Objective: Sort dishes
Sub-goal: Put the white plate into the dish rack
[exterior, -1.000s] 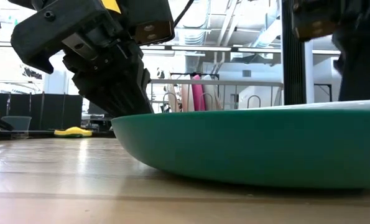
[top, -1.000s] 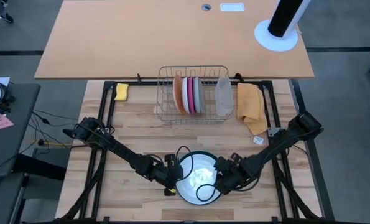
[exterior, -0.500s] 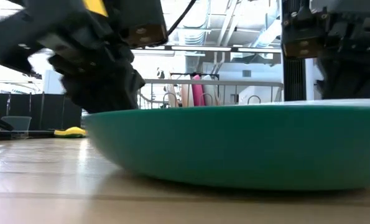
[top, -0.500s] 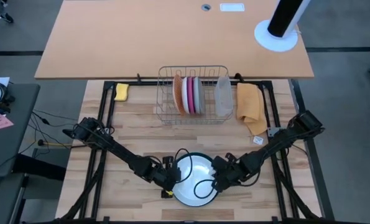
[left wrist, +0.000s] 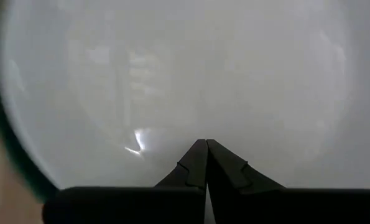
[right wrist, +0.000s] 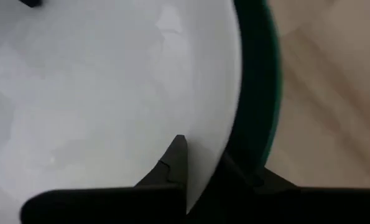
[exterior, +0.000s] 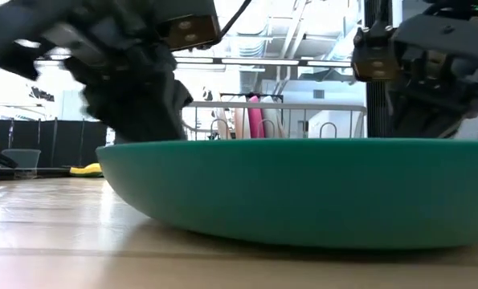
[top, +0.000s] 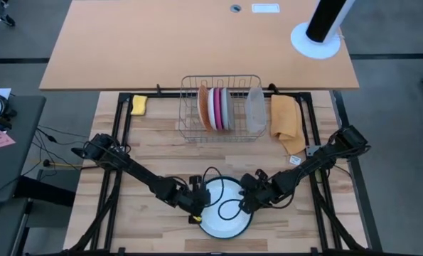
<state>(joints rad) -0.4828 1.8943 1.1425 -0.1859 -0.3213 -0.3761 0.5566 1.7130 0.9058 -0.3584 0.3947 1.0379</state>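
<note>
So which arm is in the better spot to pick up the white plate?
Probably the right. The right gripper straddles the rim of the white plate lying in the green one, one finger on each side, while the left gripper is shut, its tips just over the white plate's inside.

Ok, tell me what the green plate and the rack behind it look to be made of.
Green plate: probably glazed ceramic or melamine; smooth dark green rim and underside.
Rack: thin bare metal wire in an open grid, apparently steel.
</note>
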